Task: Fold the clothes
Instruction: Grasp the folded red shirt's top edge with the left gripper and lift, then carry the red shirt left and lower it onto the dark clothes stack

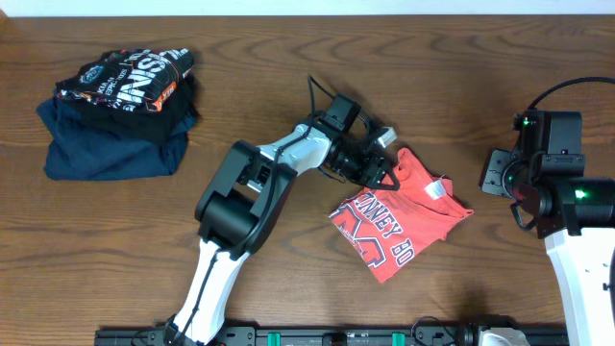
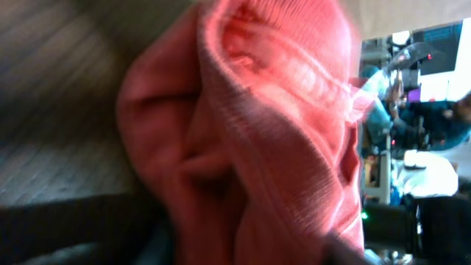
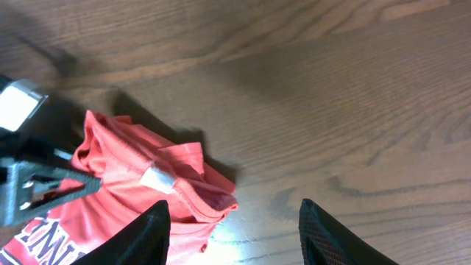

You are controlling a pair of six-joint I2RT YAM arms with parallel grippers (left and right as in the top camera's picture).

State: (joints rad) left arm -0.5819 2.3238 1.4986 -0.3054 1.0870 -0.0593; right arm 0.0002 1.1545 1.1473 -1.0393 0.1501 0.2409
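Overhead, dark clothes [image 1: 120,111] sit far left. Next, the left arm [image 1: 240,192] reaches out low, with the left gripper [image 1: 377,163] at the top edge of the red T-shirt [image 1: 399,226] in the middle of the table [image 1: 288,67]; cloth hides its fingers, so I cannot tell its grip. Far right, the right gripper [image 3: 235,232] hangs with fingers apart

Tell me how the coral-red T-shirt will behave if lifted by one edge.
Likely floppy: the coral-red T-shirt lies rumpled, and the left wrist view shows its knit bunching into soft folds. Probably light, since the fabric looks thin. Pushed, it would likely wrinkle rather than slide whole across the wooden table.
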